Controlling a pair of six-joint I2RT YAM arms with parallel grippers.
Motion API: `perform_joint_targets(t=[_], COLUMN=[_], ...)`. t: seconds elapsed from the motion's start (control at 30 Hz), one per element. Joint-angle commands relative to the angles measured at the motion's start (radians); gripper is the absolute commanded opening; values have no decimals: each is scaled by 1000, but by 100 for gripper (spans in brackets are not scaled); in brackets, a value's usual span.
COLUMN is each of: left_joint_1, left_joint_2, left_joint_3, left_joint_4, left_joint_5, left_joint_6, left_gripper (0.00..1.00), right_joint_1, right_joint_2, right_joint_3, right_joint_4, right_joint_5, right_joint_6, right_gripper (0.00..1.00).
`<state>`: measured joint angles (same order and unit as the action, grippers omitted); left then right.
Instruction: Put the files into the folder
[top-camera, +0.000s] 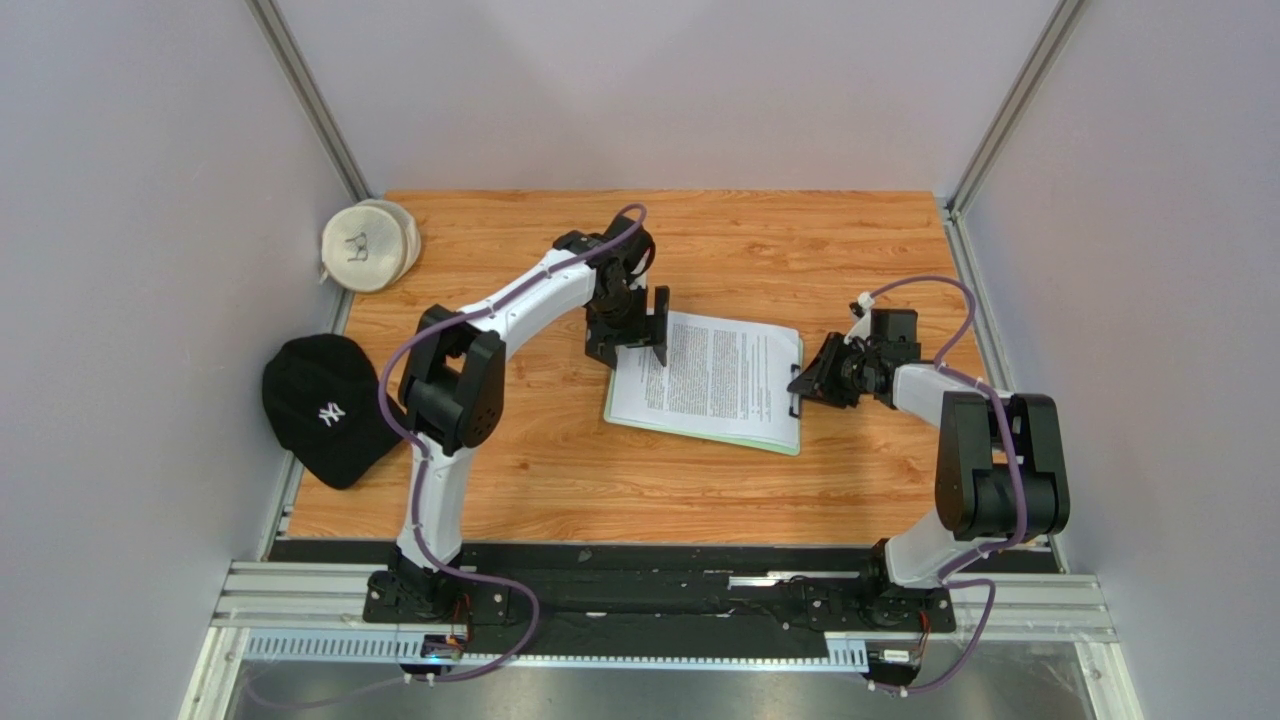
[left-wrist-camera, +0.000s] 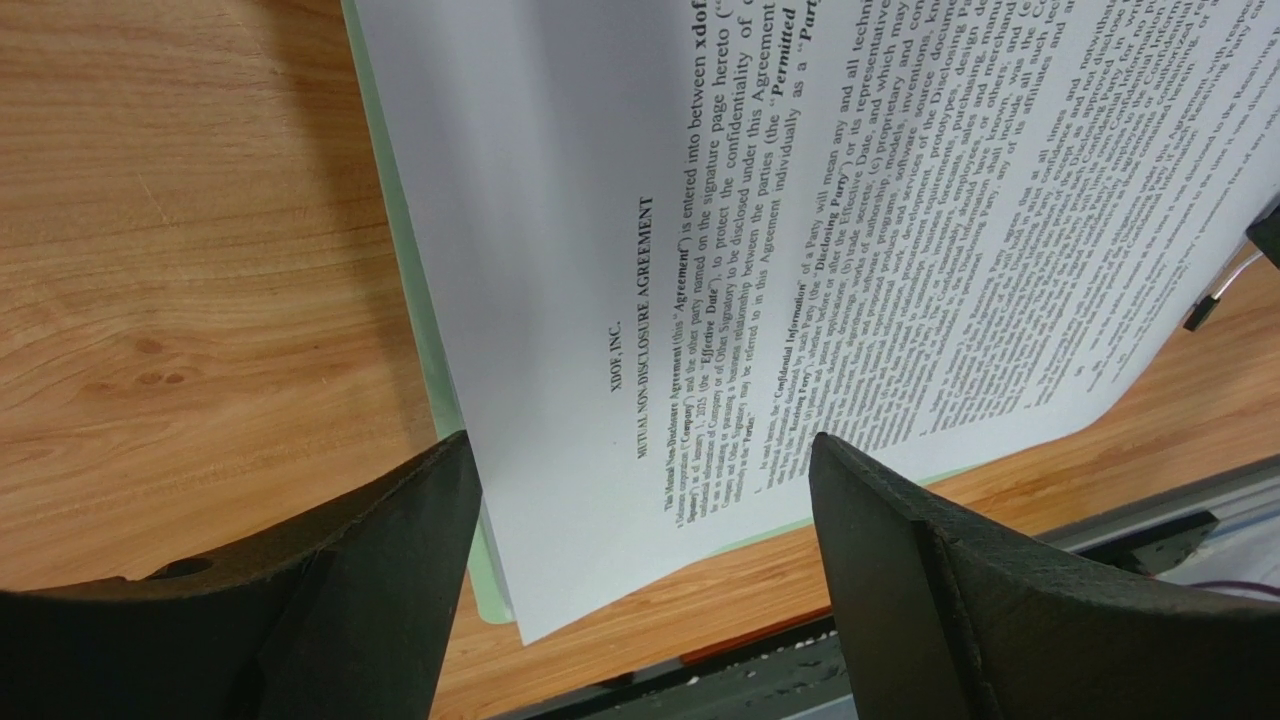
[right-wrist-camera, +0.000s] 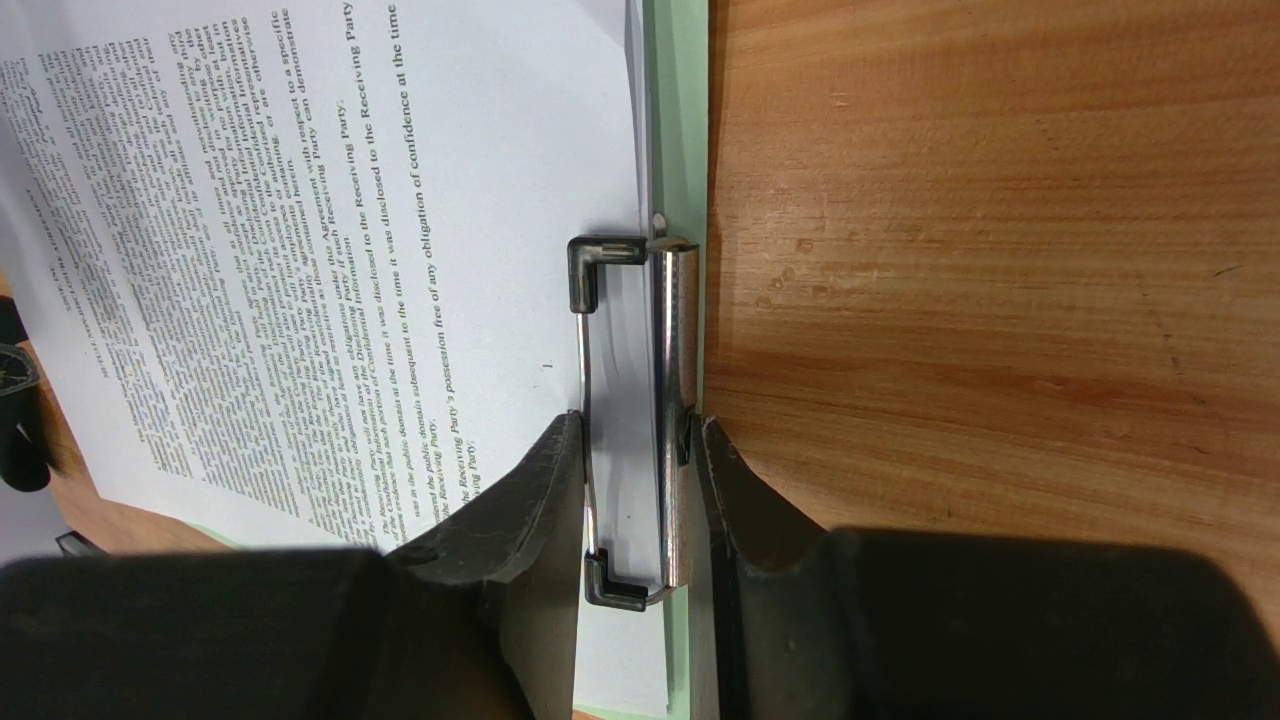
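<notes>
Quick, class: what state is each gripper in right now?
Left gripper: open, straddling the paper sheets.
Right gripper: shut on the metal clip.

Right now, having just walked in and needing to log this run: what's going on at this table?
The right arm's fingers are pinched on the small metal clip of the pale green flat clipboard. White printed paper sheets lie on the clipboard, one end reaching the clip. The left arm's fingers are open at the sheets' opposite end, gripping nothing.
</notes>
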<state>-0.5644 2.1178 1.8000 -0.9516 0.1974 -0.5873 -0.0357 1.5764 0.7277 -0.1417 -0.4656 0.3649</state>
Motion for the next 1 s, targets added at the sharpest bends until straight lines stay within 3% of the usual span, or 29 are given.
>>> perform_joint_targets(t=[0.0, 0.27, 0.47, 0.6, 0.7, 0.73, 0.8, 0.83, 0.97], left_joint_1=[-8, -8, -6, -6, -6, -6, 1, 3, 21], left_joint_2=[22, -13, -2, -8, -31, -39, -50, -62, -116], left_joint_3=[39, 53, 41, 38, 38, 41, 41, 39, -2], left_joint_4=[-2, -32, 5, 5, 7, 1, -12, -15, -24], left_joint_5=[-3, -96, -4, -16, -52, -58, -72, -76, -117], left_joint_6=[-9, 38, 29, 30, 37, 41, 53, 63, 86], left_gripper=[88, 93, 94, 94, 95, 95, 95, 95, 95], right_joint_1=[8, 22, 31, 31, 31, 31, 31, 61, 66], right_joint_2=[-15, 7, 20, 22, 23, 30, 37, 36, 31], right_joint_3=[26, 48, 58, 62, 67, 70, 79, 79, 94], right_joint_4=[-16, -73, -78, -90, -96, -101, -117, -118, -143], right_joint_5=[-5, 39, 42, 50, 54, 59, 64, 68, 73], right_joint_6=[-9, -32, -29, -34, -35, -32, -31, -29, -24], right_gripper=[0, 0, 0, 1, 17, 29, 38, 48, 62])
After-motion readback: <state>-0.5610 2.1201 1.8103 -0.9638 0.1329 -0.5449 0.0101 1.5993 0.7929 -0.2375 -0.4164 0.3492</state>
